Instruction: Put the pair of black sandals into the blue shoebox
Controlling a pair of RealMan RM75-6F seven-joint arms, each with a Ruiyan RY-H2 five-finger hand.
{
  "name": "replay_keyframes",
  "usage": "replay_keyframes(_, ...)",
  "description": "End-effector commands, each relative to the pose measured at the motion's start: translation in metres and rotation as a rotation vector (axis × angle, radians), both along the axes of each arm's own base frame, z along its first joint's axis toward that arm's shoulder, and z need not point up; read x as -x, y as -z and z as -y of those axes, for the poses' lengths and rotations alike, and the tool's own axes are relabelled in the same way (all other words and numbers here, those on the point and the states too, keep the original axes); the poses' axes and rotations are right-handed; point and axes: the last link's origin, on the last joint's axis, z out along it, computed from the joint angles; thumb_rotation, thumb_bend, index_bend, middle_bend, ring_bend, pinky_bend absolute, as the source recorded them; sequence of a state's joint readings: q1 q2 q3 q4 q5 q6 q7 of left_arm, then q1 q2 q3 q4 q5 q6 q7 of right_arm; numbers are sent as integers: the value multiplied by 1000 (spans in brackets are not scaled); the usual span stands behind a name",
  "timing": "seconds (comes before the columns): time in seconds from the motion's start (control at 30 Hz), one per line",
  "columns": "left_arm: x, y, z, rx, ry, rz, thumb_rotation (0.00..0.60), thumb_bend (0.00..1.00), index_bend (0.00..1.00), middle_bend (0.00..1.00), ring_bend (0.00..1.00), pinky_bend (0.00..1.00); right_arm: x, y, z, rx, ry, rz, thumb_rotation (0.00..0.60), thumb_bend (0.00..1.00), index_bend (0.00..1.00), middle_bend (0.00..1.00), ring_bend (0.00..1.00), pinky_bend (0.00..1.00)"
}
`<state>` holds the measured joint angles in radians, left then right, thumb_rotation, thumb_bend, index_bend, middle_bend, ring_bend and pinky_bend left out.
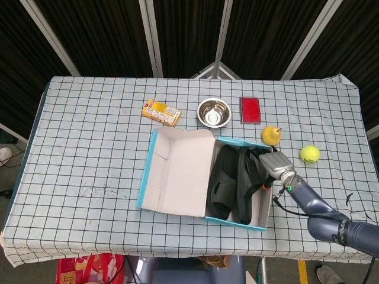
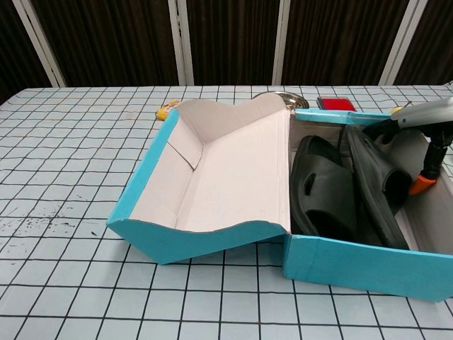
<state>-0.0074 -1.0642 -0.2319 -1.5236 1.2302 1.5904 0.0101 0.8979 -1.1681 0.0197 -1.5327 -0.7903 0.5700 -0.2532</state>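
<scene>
Black sandals lay inside the blue shoebox left of the right hand, whose grip stayed unclear.
</scene>
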Motion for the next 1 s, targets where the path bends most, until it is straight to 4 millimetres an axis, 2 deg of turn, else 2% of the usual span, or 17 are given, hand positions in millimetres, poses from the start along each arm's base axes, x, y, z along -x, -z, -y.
replay_keyframes(0.03, 0, 0, 0, -1, 0, 1, 600, 503, 167, 32, 0, 103, -1, 0, -1, -7, -3, -6, 600, 60, 0, 17, 0, 0)
replay_keyframes(0.37, -1, -1, 1, -2, 4, 3, 600, 503, 167, 32, 0, 103, -24, 1, -6, -42, -70, 13, 600, 59, 0, 15, 0, 0)
replay_keyframes(0.63, 0, -2, 2, -4, 0, 2, 600, 503, 167, 32, 0, 103, -29, 12, -7, -92, -88, 29, 600, 59, 0, 18, 0, 0)
replay_keyframes(0.8, 0, 0, 1, 2, -3, -1, 600, 503, 167, 31, 0, 103, -24, 14, -5, -134, -65, 12, 600, 59, 37, 132, 14, 0)
replay_keyframes(1.0, 0, 1, 0, 4, -6, -3, 600, 504, 167, 31, 0, 103, -20, 15, -4, -178, -29, -4, 600, 59, 97, 178, 21, 0)
